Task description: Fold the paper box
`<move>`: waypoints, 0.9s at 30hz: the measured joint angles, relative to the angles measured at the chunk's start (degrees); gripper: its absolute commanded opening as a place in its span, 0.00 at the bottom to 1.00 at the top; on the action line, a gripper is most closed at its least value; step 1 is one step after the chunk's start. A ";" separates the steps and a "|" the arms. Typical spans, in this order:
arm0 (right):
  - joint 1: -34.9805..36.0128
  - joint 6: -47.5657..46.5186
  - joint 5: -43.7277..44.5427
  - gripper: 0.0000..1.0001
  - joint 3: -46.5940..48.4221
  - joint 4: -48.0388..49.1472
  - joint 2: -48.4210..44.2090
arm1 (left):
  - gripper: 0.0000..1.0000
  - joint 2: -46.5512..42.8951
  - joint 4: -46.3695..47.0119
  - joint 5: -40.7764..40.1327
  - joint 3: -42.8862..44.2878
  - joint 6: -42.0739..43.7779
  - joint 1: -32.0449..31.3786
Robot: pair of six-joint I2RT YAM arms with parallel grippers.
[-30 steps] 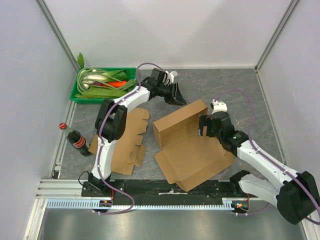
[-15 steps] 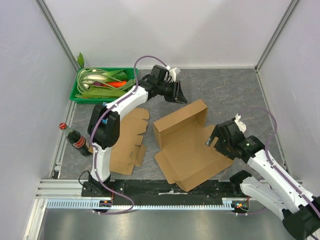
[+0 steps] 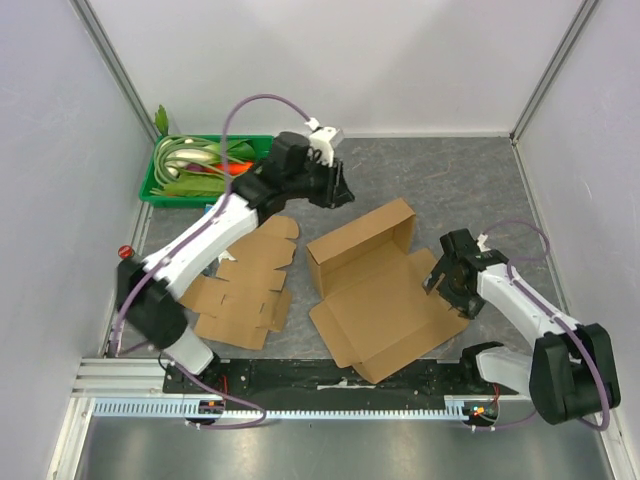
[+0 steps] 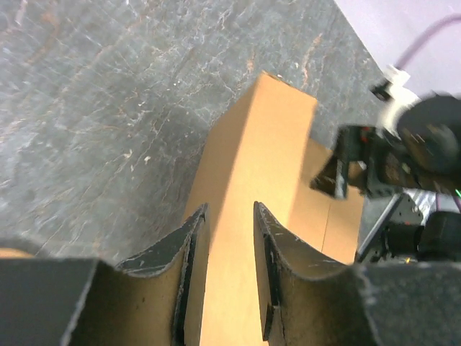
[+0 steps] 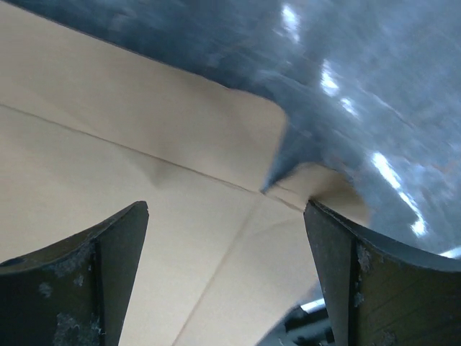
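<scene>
On the grey stone-patterned table (image 3: 470, 180), the half-folded brown cardboard box (image 3: 375, 295) lies open at the centre, its far wall upright. A flat brown cardboard blank (image 3: 245, 290) lies to its left, and a green plastic tray (image 3: 160, 188) of vegetables sits far left. The right gripper (image 3: 440, 278), fingers spread wide, is at the box's right flap. The left gripper (image 3: 337, 195), fingers a narrow gap apart and holding nothing, hangs beyond the box's far wall.

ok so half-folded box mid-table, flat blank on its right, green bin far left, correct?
Not quite: the top external view shows the flat blank left of the half-folded box, not right. The green bin is far left, as said.
</scene>
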 measured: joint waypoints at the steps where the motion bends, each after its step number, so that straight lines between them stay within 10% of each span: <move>1: -0.02 -1.14 -0.50 0.96 -0.04 1.90 0.87 | 0.38 -4.00 0.35 -0.57 -2.43 0.94 -0.04; 11: -0.76 -8.35 -7.02 0.97 12.04 16.41 19.45 | 0.51 -34.42 12.50 -2.43 -29.59 8.94 -24.44; 20: -22.03 -21.84 -6.19 0.98 28.70 8.94 16.72 | 0.50 -13.16 18.12 -9.79 -34.34 10.45 -40.19; 27: -23.71 -28.11 -12.81 0.98 28.68 1.99 3.56 | 0.52 -4.33 17.84 -2.99 -33.57 20.02 -41.44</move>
